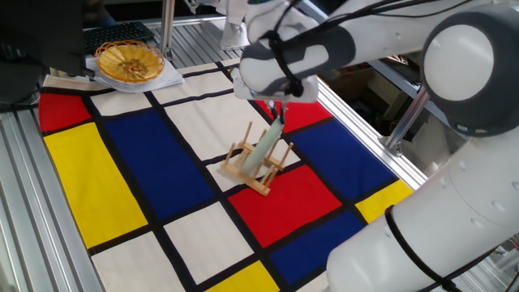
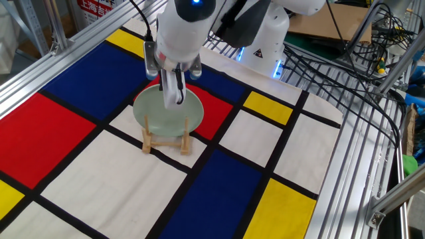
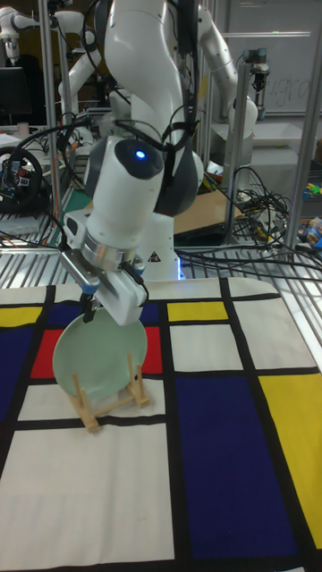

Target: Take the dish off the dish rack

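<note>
The pale mint-green dish (image 1: pixel 264 151) (image 2: pixel 163 114) (image 3: pixel 92 359) stands on edge between the pegs of the small wooden dish rack (image 1: pixel 246 172) (image 2: pixel 166 141) (image 3: pixel 111 399). My gripper (image 1: pixel 276 123) (image 2: pixel 175 98) (image 3: pixel 93 309) comes down from above and is shut on the dish's top rim, one finger on each face. The dish's lower edge still sits in the rack, which rests on the checkered cloth where a white and a red panel meet. In the tall fixed view the rack lies askew to the cloth's lines.
A yellow woven basket (image 1: pixel 129 62) sits at the cloth's far corner. Aluminium frame rails (image 2: pixel 40 56) border the table. The robot base (image 2: pixel 263 41) and loose cables (image 2: pixel 332 63) lie behind the rack.
</note>
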Motion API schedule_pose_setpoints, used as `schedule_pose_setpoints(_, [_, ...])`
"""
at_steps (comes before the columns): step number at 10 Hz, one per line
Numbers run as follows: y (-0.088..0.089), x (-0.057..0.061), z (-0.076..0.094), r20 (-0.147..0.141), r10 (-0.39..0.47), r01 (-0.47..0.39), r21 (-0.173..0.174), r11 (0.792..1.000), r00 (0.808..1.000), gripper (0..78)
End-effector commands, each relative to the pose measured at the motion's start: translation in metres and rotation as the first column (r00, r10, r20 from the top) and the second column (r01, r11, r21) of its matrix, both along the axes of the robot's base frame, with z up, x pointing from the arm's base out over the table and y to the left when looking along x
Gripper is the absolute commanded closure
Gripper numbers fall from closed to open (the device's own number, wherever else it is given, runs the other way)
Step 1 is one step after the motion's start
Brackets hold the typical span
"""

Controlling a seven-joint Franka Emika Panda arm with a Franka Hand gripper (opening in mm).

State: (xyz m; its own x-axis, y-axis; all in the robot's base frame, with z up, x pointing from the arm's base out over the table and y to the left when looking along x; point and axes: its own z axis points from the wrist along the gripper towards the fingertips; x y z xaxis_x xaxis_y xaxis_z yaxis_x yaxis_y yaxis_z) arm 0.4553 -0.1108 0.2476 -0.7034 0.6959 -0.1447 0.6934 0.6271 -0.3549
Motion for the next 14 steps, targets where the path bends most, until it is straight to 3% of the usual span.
schedule_pose_setpoints(1, [0.001,0.007,0.018,-0.067,0.018,-0.021,-0.046,0.999,0.998,76.4])
schedule_pose_setpoints(4, [0.001,0.007,0.02,-0.095,0.03,-0.037,-0.074,0.997,0.995,76.4])
schedule_pose_setpoints(7, [0.004,0.007,0.027,-0.148,0.038,-0.055,-0.113,0.992,0.988,76.4])
schedule_pose_setpoints(11, [0.004,0.014,0.049,-0.215,0.05,-0.087,-0.164,0.983,0.975,76.4])
schedule_pose_setpoints(14, [0.004,0.016,0.064,-0.243,0.052,-0.094,-0.167,0.981,0.969,76.4])
